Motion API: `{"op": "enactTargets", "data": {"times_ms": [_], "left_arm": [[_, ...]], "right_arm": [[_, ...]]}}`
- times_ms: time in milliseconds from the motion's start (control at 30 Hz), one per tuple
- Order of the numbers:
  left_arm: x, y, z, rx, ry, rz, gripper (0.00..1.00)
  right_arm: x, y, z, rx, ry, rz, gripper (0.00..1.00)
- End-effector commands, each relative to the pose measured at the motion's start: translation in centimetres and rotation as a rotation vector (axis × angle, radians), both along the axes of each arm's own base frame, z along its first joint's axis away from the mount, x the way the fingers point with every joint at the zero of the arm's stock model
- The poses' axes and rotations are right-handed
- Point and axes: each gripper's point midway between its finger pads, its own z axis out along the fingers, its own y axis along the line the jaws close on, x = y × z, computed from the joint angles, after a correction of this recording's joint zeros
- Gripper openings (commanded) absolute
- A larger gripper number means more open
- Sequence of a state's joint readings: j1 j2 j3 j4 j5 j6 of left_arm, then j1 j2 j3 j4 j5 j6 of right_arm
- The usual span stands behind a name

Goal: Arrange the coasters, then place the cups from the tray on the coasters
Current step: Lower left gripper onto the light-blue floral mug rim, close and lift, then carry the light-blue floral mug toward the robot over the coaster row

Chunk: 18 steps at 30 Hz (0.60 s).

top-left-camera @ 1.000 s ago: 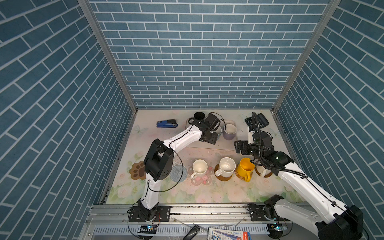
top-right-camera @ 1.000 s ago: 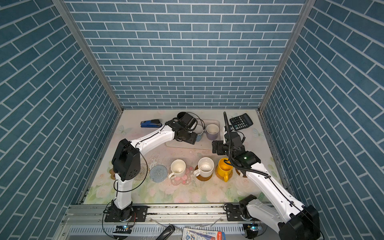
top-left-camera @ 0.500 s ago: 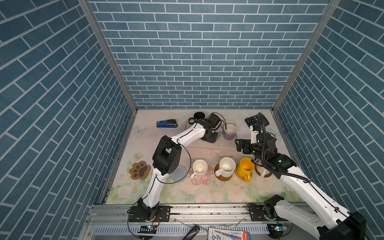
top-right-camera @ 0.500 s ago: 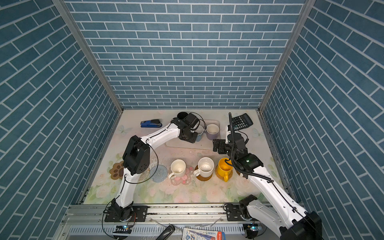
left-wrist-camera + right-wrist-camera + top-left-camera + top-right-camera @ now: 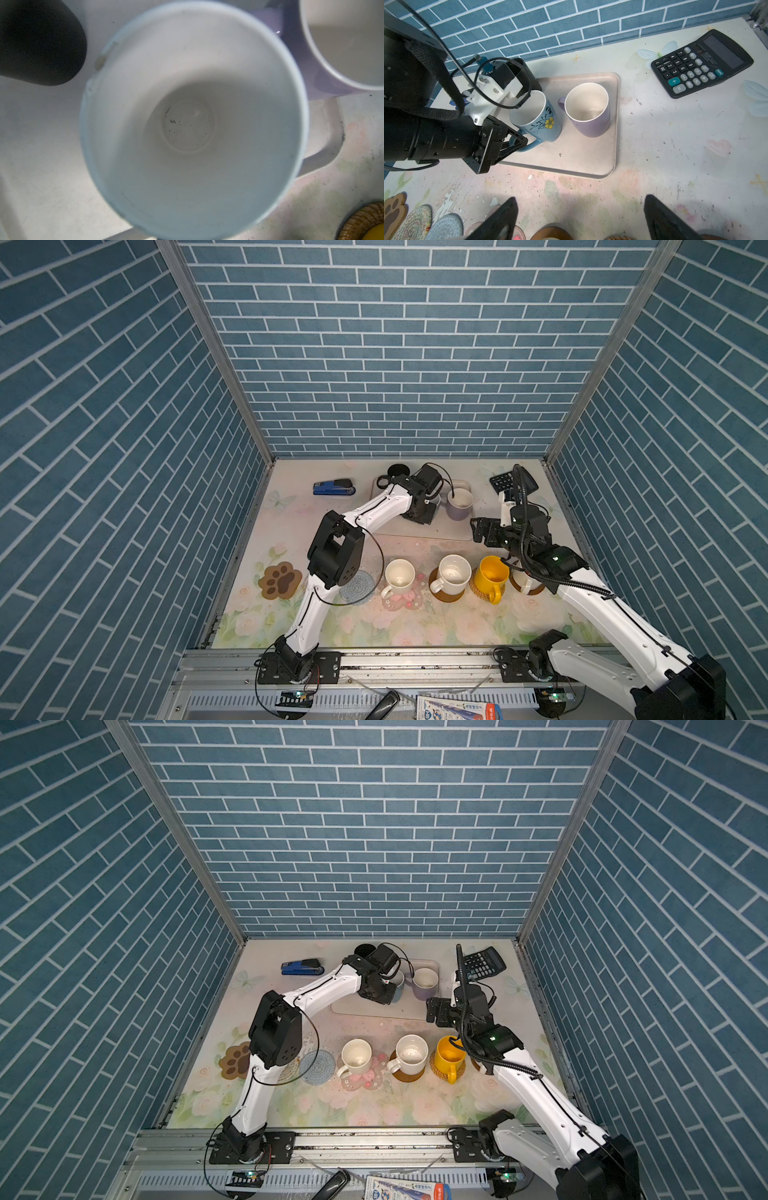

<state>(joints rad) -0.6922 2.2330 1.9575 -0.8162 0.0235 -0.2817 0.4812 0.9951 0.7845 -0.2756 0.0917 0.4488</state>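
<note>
The cream tray (image 5: 571, 158) holds a black cup (image 5: 527, 72), a lavender cup (image 5: 588, 110) and a light blue flowered cup (image 5: 537, 118). My left gripper (image 5: 517, 143) is shut on the blue cup's handle; its wrist view looks straight down into that cup (image 5: 193, 124). My right gripper (image 5: 579, 198) hangs open over bare table in front of the tray. In front, a white cup (image 5: 400, 574) stands on the pink flower coaster (image 5: 401, 599), another white cup (image 5: 453, 570) on a brown disc, and the yellow cup (image 5: 490, 574) on rattan. The blue-grey coaster (image 5: 357, 587) and paw coaster (image 5: 279, 580) are bare.
A black calculator (image 5: 702, 64) lies right of the tray and a blue stapler (image 5: 333, 488) to its left. Brick walls close in three sides. My right arm hides a cup on a brown coaster (image 5: 536, 589). A woven coaster (image 5: 291, 1069) peeks from behind my left arm.
My left gripper has closed on the blue cup's handle. The left elbow has swung right, uncovering the paw coaster. The right gripper has stayed open, almost in place.
</note>
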Motion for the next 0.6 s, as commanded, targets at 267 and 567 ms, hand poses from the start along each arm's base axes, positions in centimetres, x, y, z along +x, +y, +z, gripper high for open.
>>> {"op": "enactTargets", "data": {"times_ms": [267, 567], "left_arm": [[0.0, 1.8, 7.7, -0.050, -0.136, 0.045, 0.00], [-2.9, 6.3, 10.8, -0.045, -0.204, 0.139, 0.00]], "right_arm": [[0.5, 0.1, -0.6, -0.036, 0.018, 0.015, 0.95], [1.0, 0.4, -1.3, -0.105, 0.046, 0.019, 0.99]]}}
